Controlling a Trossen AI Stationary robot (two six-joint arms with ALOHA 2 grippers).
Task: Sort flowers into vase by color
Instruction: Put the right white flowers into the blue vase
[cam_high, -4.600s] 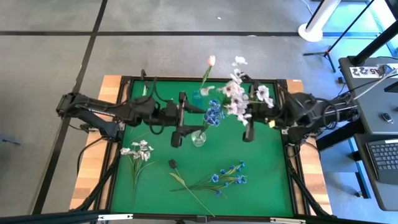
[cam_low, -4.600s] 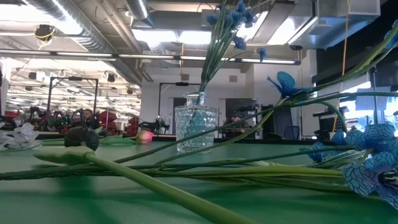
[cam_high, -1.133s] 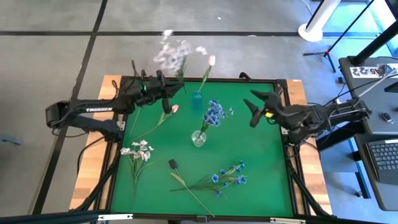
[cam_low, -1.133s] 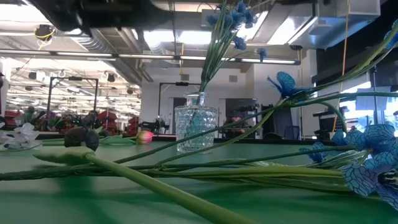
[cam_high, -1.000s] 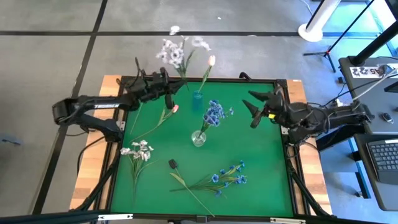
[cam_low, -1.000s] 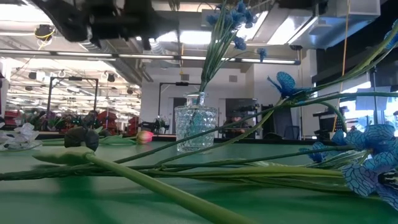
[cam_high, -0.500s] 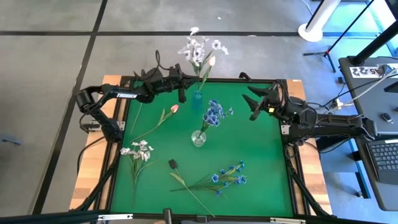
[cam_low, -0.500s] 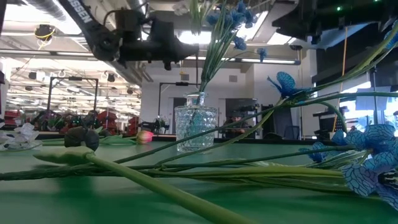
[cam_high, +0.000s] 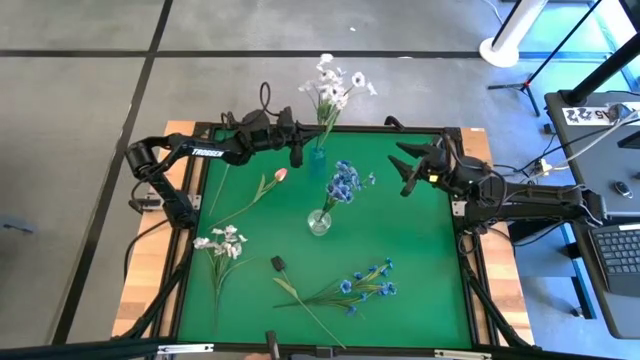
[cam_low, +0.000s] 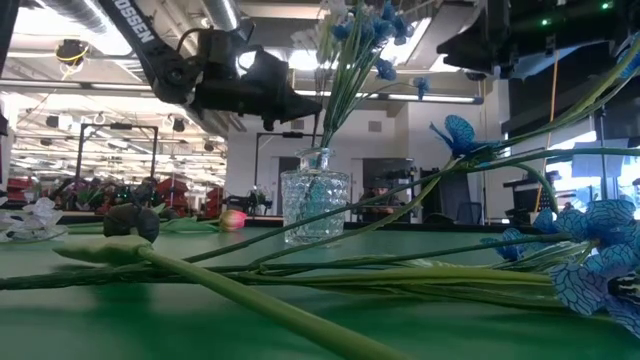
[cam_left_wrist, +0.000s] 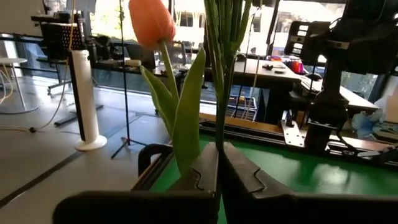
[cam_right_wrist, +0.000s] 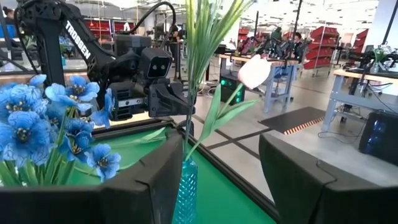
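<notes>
Left tool (cam_high: 296, 152) clenched low on a light, floppy white spray's (cam_high: 335, 85) stems, seemingly above the blue vase (cam_high: 317, 158); right tool (cam_high: 408, 168) released.

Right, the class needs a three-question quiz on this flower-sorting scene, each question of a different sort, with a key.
1. True or false: the central clear glass vase holds blue blossom sprays.
2. The left gripper is shut on the stems of: A) a pink tulip lying flat B) the tall white blossom spray C) a blue spray.
3. Fill in: the right gripper, hovering empty, is ____.
Key: 1 true; 2 B; 3 open.
</notes>
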